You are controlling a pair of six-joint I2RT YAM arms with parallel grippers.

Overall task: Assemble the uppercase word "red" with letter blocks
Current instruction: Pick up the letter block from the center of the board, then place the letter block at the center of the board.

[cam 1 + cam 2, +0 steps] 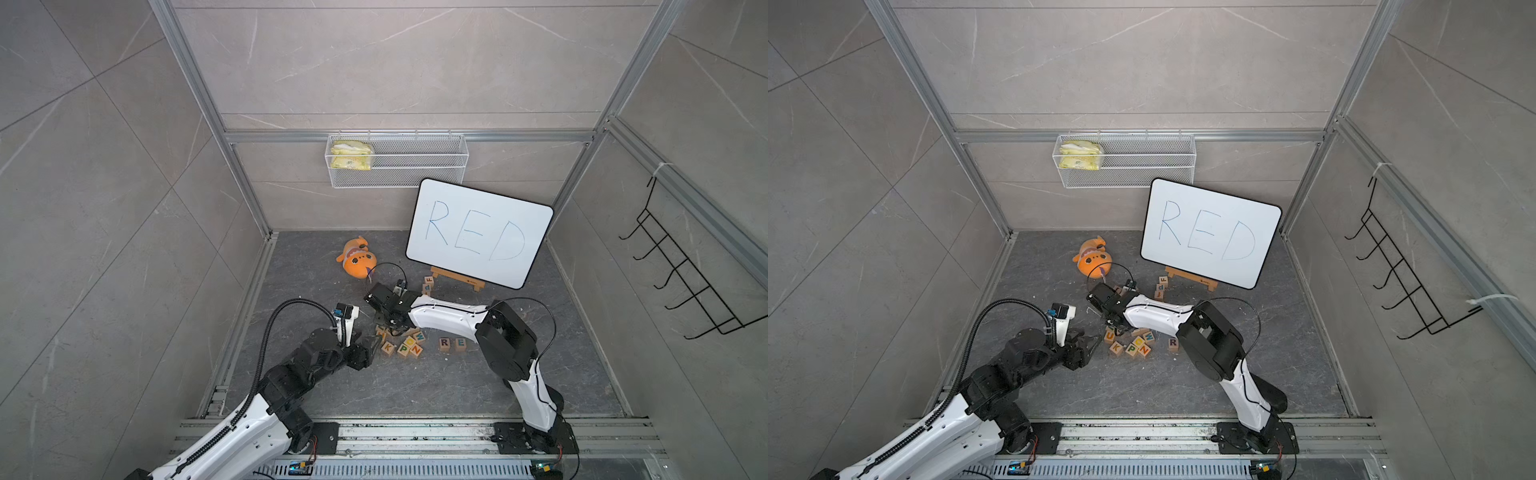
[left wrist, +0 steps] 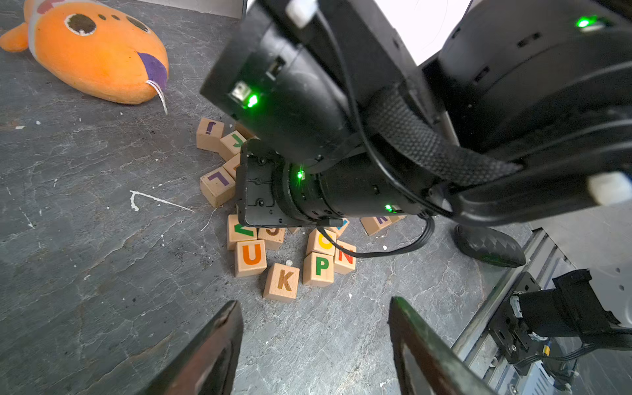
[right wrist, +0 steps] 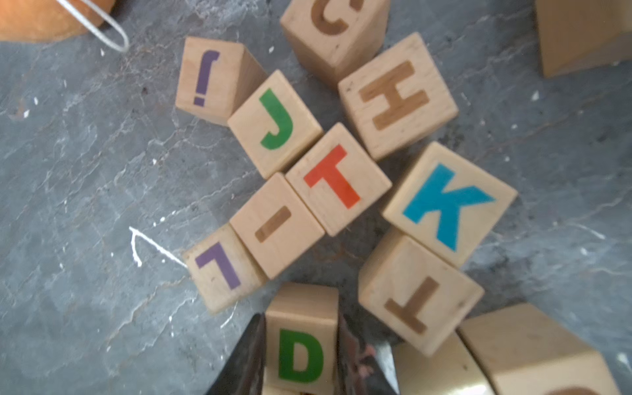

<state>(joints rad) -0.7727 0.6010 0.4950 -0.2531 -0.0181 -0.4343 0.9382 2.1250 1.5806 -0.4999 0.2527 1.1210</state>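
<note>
Here, the green D block [image 3: 301, 355], a light-wood cube with its capital facing the right wrist camera, is between the two fingers of the right claw [image 3: 301, 319], which is closing on two opposite sides. Whether the cube rests on the desk [image 1: 374, 395] cannot be told. It is at the edge of a loose pile of similar cubes [image 1: 405, 345] near the middle of the dark grey desk. A brown T block [image 3: 415, 301] lies just beside one finger and a purple L block [image 3: 220, 266] is near the other. Beyond them a blue K block [image 3: 448, 201], a red T block [image 3: 337, 178] and a green J block [image 3: 275, 121] crowd together.

In both top views the right arm [image 1: 449, 316] covers the D. The purple R block [image 1: 444, 343] and blue E block [image 1: 460, 343] stand side by side, letters up, apart from the pile.

The left claw [image 2: 314, 304] hovers on the pile's other side, its fingers a little apart and holding nothing. Farther back are an orange plush fish [image 1: 357, 259] and a white board [image 1: 478, 232] reading RED.
</note>
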